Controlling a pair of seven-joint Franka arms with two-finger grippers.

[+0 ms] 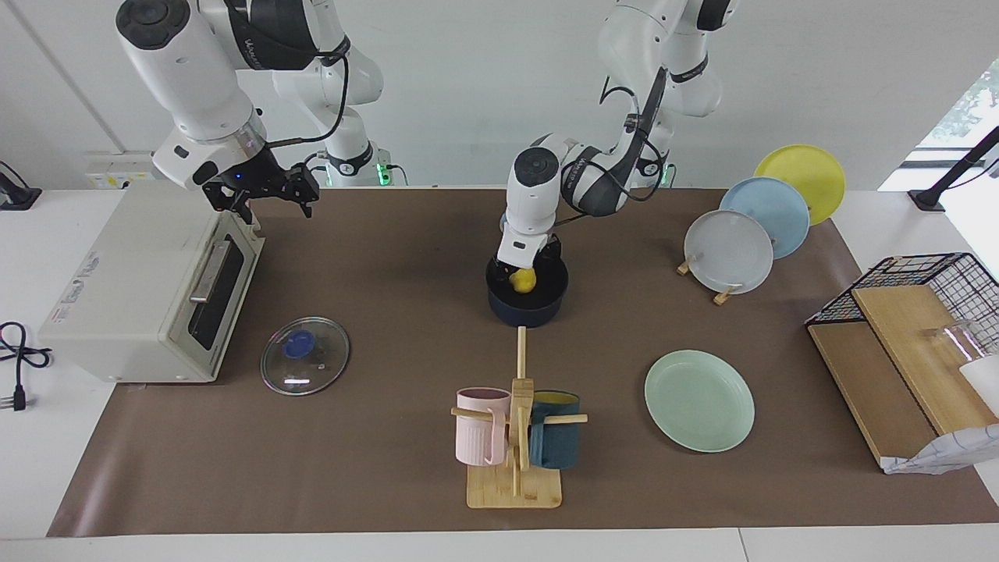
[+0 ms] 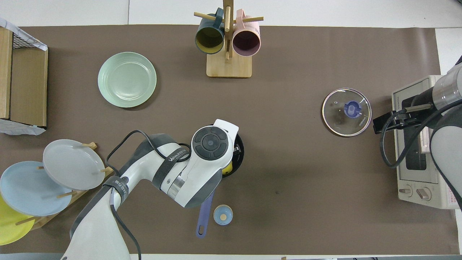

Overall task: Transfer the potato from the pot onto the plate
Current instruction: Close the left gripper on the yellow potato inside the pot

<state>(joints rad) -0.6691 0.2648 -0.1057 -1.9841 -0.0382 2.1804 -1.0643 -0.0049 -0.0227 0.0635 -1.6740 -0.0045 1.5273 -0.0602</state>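
The yellow potato (image 1: 523, 280) is inside the navy-blue pot (image 1: 527, 314), in the middle of the table. My left gripper (image 1: 524, 269) reaches down into the pot, right at the potato. From overhead the left arm covers most of the pot (image 2: 241, 156); only a sliver of the potato (image 2: 227, 168) and the pot's long blue handle (image 2: 204, 216) show. The mint-green plate (image 1: 699, 400) lies empty, farther from the robots than the pot and toward the left arm's end; it also shows in the overhead view (image 2: 127, 79). My right gripper (image 1: 269, 201) waits open over the toaster oven.
A toaster oven (image 1: 148, 289) and a glass lid (image 1: 304, 355) sit at the right arm's end. A mug rack (image 1: 515, 437) stands farther out than the pot. A rack of grey, blue and yellow plates (image 1: 730, 251) and a wire basket (image 1: 929, 289) are at the left arm's end. A small blue disc (image 2: 222, 215) lies beside the pot's handle.
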